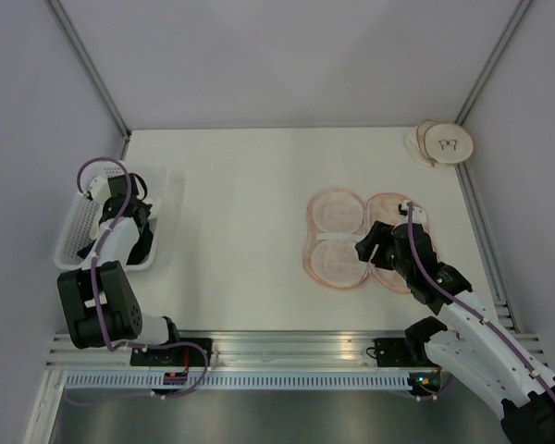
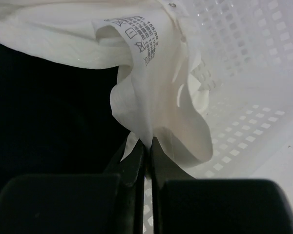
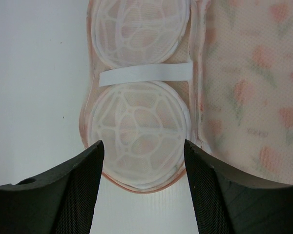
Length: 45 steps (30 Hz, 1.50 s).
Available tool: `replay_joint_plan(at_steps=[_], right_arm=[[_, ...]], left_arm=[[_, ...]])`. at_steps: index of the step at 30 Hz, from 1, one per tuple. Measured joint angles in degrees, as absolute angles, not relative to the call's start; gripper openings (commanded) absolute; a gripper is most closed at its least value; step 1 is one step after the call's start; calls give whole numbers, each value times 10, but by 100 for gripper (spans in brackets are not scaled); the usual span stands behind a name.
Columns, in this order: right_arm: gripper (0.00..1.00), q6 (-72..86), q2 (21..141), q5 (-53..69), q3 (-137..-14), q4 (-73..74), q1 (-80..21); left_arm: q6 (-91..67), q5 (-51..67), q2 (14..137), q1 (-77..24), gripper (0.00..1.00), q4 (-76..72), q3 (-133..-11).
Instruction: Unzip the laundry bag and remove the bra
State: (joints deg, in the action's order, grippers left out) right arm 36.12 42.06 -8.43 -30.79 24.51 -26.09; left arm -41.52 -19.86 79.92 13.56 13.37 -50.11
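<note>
From above: laundry bag (image 1: 338,239) unzipped and spread flat on the table (image 1: 240,185), right of centre, both double-dome halves side by side. Over the seam between the halves, right gripper (image 1: 368,248). At the left edge, left arm (image 1: 111,231) reaching down into the white lattice basket (image 1: 71,227), well apart from the bag. In the far right corner, a small round white item (image 1: 444,143).

Left wrist: left gripper (image 2: 147,142) pinched tight on a fold of the bra (image 2: 156,97), jaws almost meeting on the white fabric. Near the top, care label (image 2: 132,39) facing the camera. To the left, black cloth (image 2: 49,122); to the right and behind, basket wall.

Right wrist: fingers (image 3: 78,175) spread wide, holding nothing, above the bag's open inner half. In the pale lining, two white ribbed domes (image 3: 136,136) with a white strap (image 3: 146,73) across between them. To the right, printed outer fabric with pink tulips
</note>
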Motion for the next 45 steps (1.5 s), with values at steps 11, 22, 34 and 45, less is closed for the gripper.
replay_joint_plan(at_steps=[11,22,34,45], right_arm=[[79,356,427,-76,-308,240,-261],[89,389,429,-174,-311,268,-261],[95,554,491,-366,-338,345,-258],[97,599,504,-356,-293,339,-62]], left_arm=[[-474,-125,821,139,72,106,-460],[-532,68,563,59,97,69,-375],[-562,227,490,-172,98,-2,-301],[-559,237,524,-302,98,-49,-251]])
